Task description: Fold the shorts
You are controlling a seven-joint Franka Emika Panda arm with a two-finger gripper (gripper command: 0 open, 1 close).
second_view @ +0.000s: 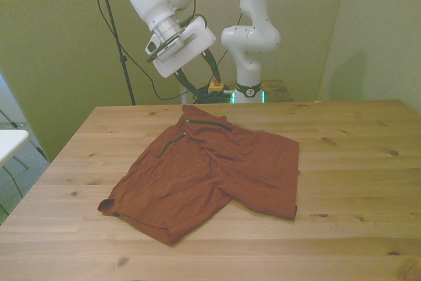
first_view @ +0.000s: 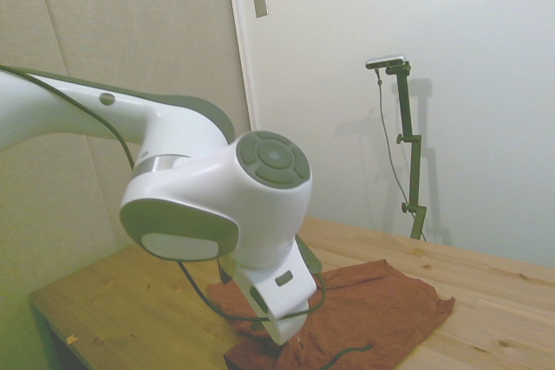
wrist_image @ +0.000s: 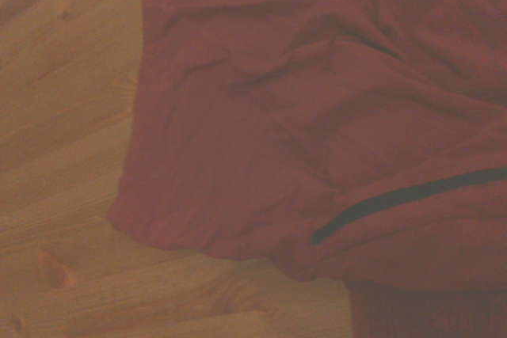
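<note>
Hand up, off the cloth: approach step before a fold.

The hand point(second_view: 197, 70) hangs in air above the far edge of the surface point(second_view: 355, 162), w/ its two dark fingers point(second_view: 214, 64) spread and holding nothing. The shorts point(second_view: 210, 169) lie loosely spread and wrinkled, middle of the surface, the two legs splayed apart, dark zipper pocket point(second_view: 208, 122) at the far end. Next, I think: come down and pinch one edge or corner, then carry it across.

Looking like a robotics lab or test room: white Franka arm point(second_view: 247, 37) sitting bolted behind a plain wooden table point(second_view: 355, 162), loose cables point(second_view: 112, 27) hanging along bare greenish walls point(second_view: 52, 51), light switch plate point(first_view: 259, 1) showing beside a door frame. No furnishings of a home showing.
</note>
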